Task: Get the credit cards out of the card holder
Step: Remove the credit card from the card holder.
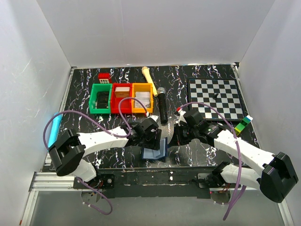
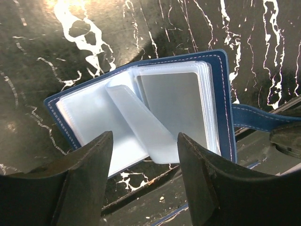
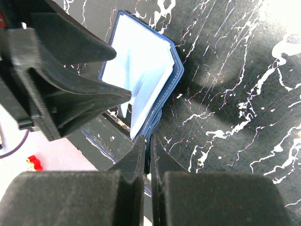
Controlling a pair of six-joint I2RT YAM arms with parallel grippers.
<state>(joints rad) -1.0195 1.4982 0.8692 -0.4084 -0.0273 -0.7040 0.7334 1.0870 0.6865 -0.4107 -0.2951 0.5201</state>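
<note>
The navy card holder (image 1: 151, 153) lies open at the table's near edge, its pale inner sleeves (image 2: 96, 113) facing up. A pale credit card (image 2: 141, 127) sticks out slantwise from the middle, and a grey one (image 2: 171, 101) sits in the right-hand sleeve. My left gripper (image 2: 145, 141) hovers over the holder, jaws open. The slanted card's end lies between the fingers without touching either. My right gripper (image 3: 147, 141) is shut on the card holder's navy side strap and holds that side up off the table (image 1: 163, 145).
Behind the holder stand green (image 1: 100, 99), red (image 1: 121, 96) and orange (image 1: 142, 98) bins, with a black microphone (image 1: 162, 106) beside them. A chessboard (image 1: 216, 98) lies at the back right. The table's front edge (image 2: 155, 181) runs just under the holder.
</note>
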